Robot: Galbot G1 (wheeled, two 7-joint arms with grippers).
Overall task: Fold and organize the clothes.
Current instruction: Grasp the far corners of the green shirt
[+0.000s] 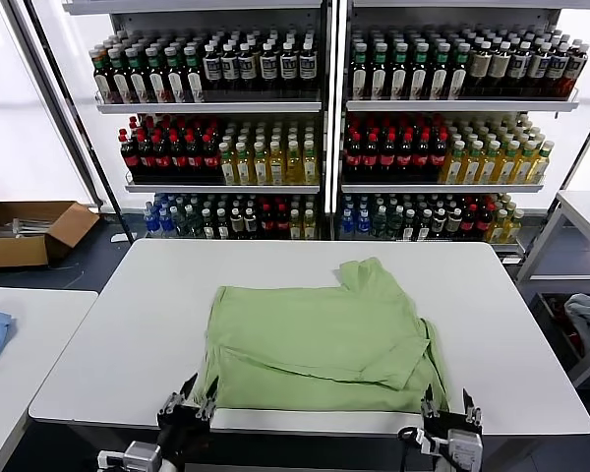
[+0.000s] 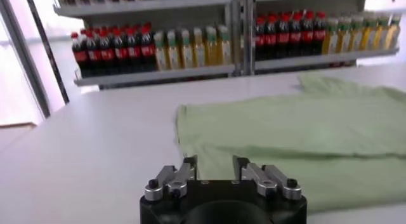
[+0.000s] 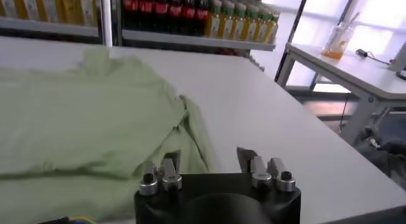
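No writing on the bottle labels is legible; the bottles (image 1: 226, 157) fill 3 shelf levels behind the bench (image 1: 108, 324), with dark, red-labelled, yellow and blue-labelled rows. No print shows on the shirt (image 1: 315, 339).

The shirt lies partly folded on the bench, light green, toward the near edge. 1 sleeve points to the far right. Its near hem reaches the bench edge between the 2 tools.

Left tool (image 1: 188, 401): low at the near bench edge, just beside the shirt's near-left corner. Fingers point forward over the bench. In the left wrist view the left tool (image 2: 214, 171) stands partly open, with a clear gap between the fingertips; it holds nothing.

Right tool (image 1: 450, 408): low at the near edge, just beside the shirt's near-right corner. In the right wrist view the right tool (image 3: 209, 165) stands wide open and empty, with the cloth edge lying just ahead of it.

A cardboard box (image 1: 25, 231) sits on the floor at far left.
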